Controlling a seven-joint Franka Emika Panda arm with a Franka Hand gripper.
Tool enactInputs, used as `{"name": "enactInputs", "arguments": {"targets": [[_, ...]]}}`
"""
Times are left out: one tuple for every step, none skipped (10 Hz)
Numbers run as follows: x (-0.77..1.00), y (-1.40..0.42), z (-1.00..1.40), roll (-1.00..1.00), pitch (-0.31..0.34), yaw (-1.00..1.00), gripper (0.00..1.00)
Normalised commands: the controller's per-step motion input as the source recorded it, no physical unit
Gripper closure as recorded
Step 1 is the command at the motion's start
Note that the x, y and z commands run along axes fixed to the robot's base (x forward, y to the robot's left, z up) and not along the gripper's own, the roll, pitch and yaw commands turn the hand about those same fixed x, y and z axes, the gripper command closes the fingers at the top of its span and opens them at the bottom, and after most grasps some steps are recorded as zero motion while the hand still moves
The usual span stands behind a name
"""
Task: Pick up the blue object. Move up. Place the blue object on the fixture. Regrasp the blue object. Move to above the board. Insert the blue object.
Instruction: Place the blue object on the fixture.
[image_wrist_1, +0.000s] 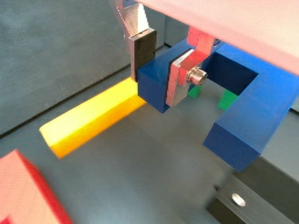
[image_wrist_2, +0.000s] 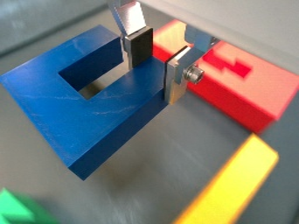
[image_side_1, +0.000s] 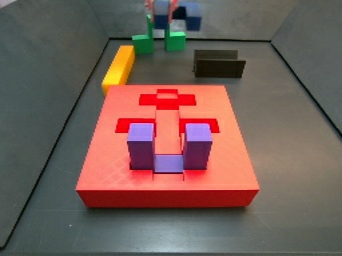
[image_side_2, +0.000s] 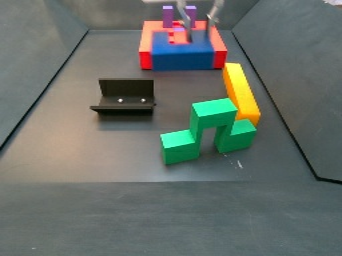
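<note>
The surface (image_side_2: 80, 140) is a dark grey, matte sheet, closed in by low grey walls that slope up on each side in both side views. Little of the room shows beyond them.

Four loose pieces can be counted, one of each, all smooth, hard-edged blocks with a plastic look. The board (image_side_1: 120, 175) is a thick red slab with a cross-shaped recess in its top. A purple U-shaped block (image_side_1: 170, 148) stands in another recess, prongs up. A long yellow bar (image_side_2: 242, 92) lies flat on the surface, and a green stepped block (image_side_2: 207, 128) stands just beside it. The fixture (image_side_2: 123, 98), a dark bracket with two pale dots on its face, sits apart from the board.

The blue object (image_wrist_2: 93, 101) is a dark blue U with square prongs and faint scuffs on its flat face. It hangs in the gripper (image_wrist_2: 156, 61), raised off the surface at the end of the surface with the yellow bar and green block, well apart from the board. The jaws are clamped on one prong, with flat silver fingers (image_wrist_1: 180, 77) and dark pads pressing either side.
</note>
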Motion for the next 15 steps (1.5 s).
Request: {"name": "enactInputs", "arguments": {"targets": [[0.32,0.00,0.29,-1.00,-0.240,-0.29,1.00],[0.32,0.00,0.27,-1.00,-0.220,-0.35,1.00],[0.19,0.00,0.30,-1.00,-0.289,-0.43,1.00],[0.35,0.00,0.09,-1.00,-0.183,-0.39,1.00],[0.11,0.00,0.00,0.00,0.040,-0.08,1.00],[0.00,0.00,-0.02,-0.06,0.000,0.00,1.00],[0.01,-0.12,-0.54,-0.55,0.000,0.00,1.00],[0.13,-0.10,-0.58,-0.52,0.000,0.10,1.00],[0.25,-0.09,-0.63,-0.48,0.000,0.11,1.00],[0.31,-0.08,-0.45,-0.63,0.000,0.07,1.00],[0.36,-0.07,-0.39,-0.69,0.000,0.06,1.00],[0.45,-0.03,-0.40,-0.69,0.000,0.01,1.00],[0.51,0.00,-0.42,-0.66,0.000,0.00,1.00],[0.42,0.00,-0.46,-0.64,0.034,-0.01,1.00],[0.32,0.07,-0.43,-0.69,0.034,-0.02,1.00]]}}
